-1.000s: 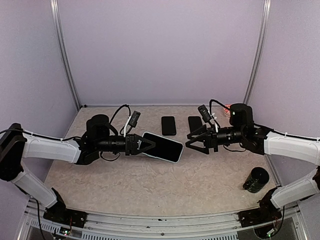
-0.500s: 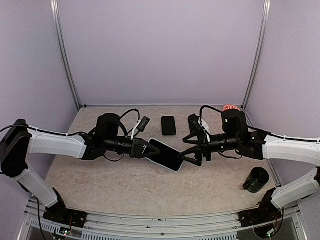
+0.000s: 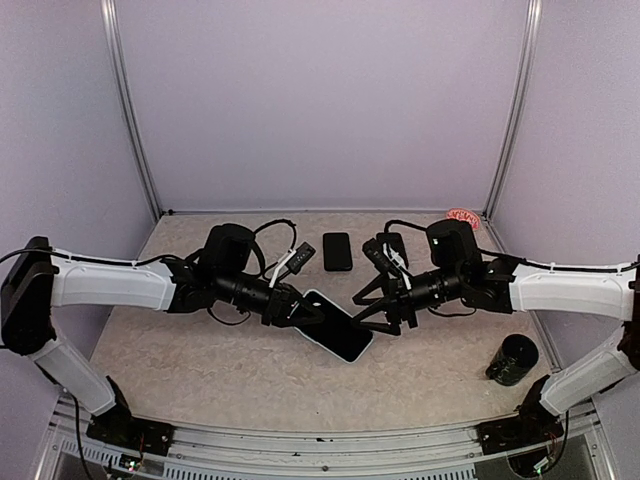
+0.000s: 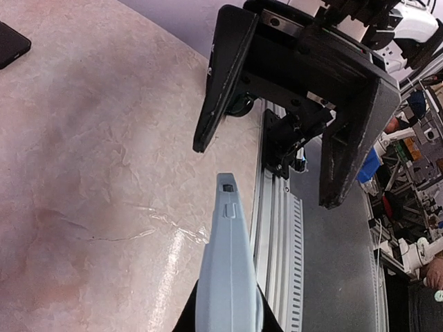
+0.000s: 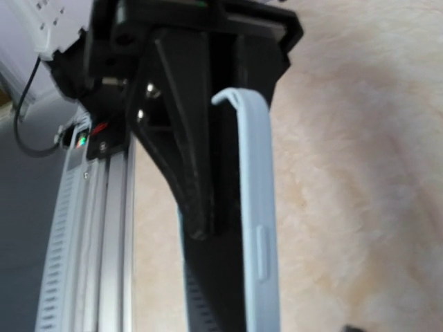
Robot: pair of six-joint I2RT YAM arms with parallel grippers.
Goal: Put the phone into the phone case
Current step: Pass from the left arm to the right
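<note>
My left gripper [image 3: 305,310] is shut on one end of the light-blue phone case [image 3: 340,330], which hangs tilted over the table's middle with its dark face up. I cannot tell whether that dark face is a phone or lining. The left wrist view looks along the case's thin edge [image 4: 228,277]. Just beyond it, my right gripper [image 4: 266,173] stands open, its fingers [image 4: 221,76] spread wide either side of the case's free tip. A black phone [image 3: 337,251] lies flat at the back. In the right wrist view the case edge [image 5: 259,207] fills the middle, with the left gripper's finger [image 5: 187,152] beside it.
A second dark flat thing [image 3: 393,241] lies at the back, partly hidden behind the right wrist. A black cylinder [image 3: 515,360] stands near the right front, and a small red item [image 3: 462,217] sits at the back right corner. The metal rail [image 4: 277,228] runs along the near edge.
The left arm swung the case rightward and lower toward the table's middle. The right arm moved left to meet its free end, jaws spreading wider, then narrowing a little.
</note>
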